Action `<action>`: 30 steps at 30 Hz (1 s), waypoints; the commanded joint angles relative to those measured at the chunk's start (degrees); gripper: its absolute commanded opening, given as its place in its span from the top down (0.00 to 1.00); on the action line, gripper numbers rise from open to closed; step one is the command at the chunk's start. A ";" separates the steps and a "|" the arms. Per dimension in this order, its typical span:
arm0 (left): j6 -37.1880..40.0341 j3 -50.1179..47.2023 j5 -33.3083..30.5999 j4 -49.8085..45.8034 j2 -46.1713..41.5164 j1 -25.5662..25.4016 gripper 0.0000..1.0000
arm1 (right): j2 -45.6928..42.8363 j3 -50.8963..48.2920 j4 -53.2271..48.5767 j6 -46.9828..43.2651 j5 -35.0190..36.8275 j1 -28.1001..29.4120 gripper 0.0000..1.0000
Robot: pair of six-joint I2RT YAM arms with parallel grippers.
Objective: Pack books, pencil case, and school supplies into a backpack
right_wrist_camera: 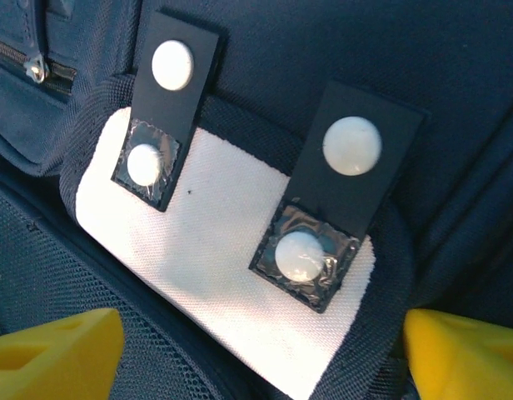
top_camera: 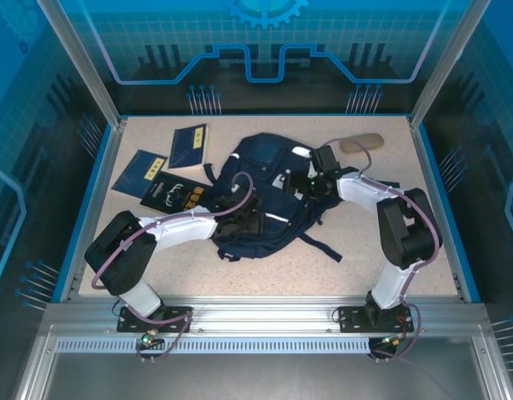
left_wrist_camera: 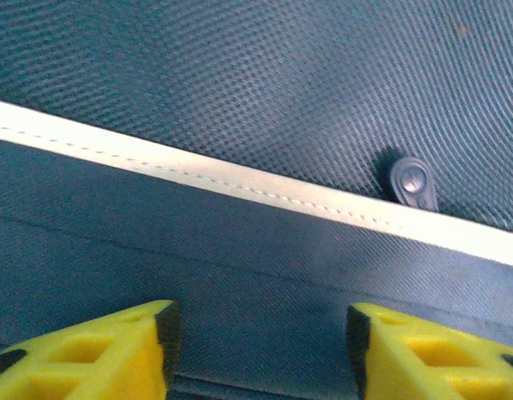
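Note:
The navy backpack [top_camera: 269, 200] lies flat in the middle of the table. To its left lie the books: two navy ones [top_camera: 188, 145] [top_camera: 141, 172] and a black one [top_camera: 175, 197]. The tan pencil case [top_camera: 361, 142] rests beyond the backpack at the back right. My left gripper [top_camera: 244, 210] hovers low over the backpack's near left part; its yellow fingers [left_wrist_camera: 115, 354] stand open over flat fabric [left_wrist_camera: 256, 283] below the white stripe [left_wrist_camera: 240, 179]. My right gripper [top_camera: 312, 178] is open over the backpack's white patch [right_wrist_camera: 215, 250], which carries snap tabs [right_wrist_camera: 302, 254].
A dark strap [top_camera: 323, 247] trails from the backpack toward the front right. Blue rails [top_camera: 435, 200] border the beige table [top_camera: 348, 275]. A zipper pull [right_wrist_camera: 36, 65] sits beside the patch, and a small dark stud [left_wrist_camera: 412, 180] above the stripe.

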 commanded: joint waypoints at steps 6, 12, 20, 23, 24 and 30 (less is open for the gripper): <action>10.79 9.31 -0.55 -11.56 -2.20 -2.58 0.31 | -10.94 -3.20 -11.20 -6.04 1.88 -1.67 0.11; 14.12 19.23 -8.47 -17.14 3.33 -8.35 0.35 | -25.99 -14.99 -13.45 -4.79 -0.23 -8.51 0.10; 17.38 31.66 -10.60 -23.00 15.07 -12.43 0.50 | -35.12 -23.51 -13.68 -2.80 -1.86 -15.27 0.08; 16.85 37.55 -12.26 -26.23 19.86 -12.51 0.51 | -35.48 -24.88 -12.66 -2.07 -2.83 -16.91 0.08; 16.63 39.32 -12.91 -26.95 21.23 -12.49 0.52 | -35.56 -25.23 -12.20 -1.83 -3.31 -17.30 0.08; 16.23 44.26 -16.15 -28.08 26.03 -12.43 0.57 | -35.16 -26.97 -9.89 -1.14 -4.99 -18.47 0.08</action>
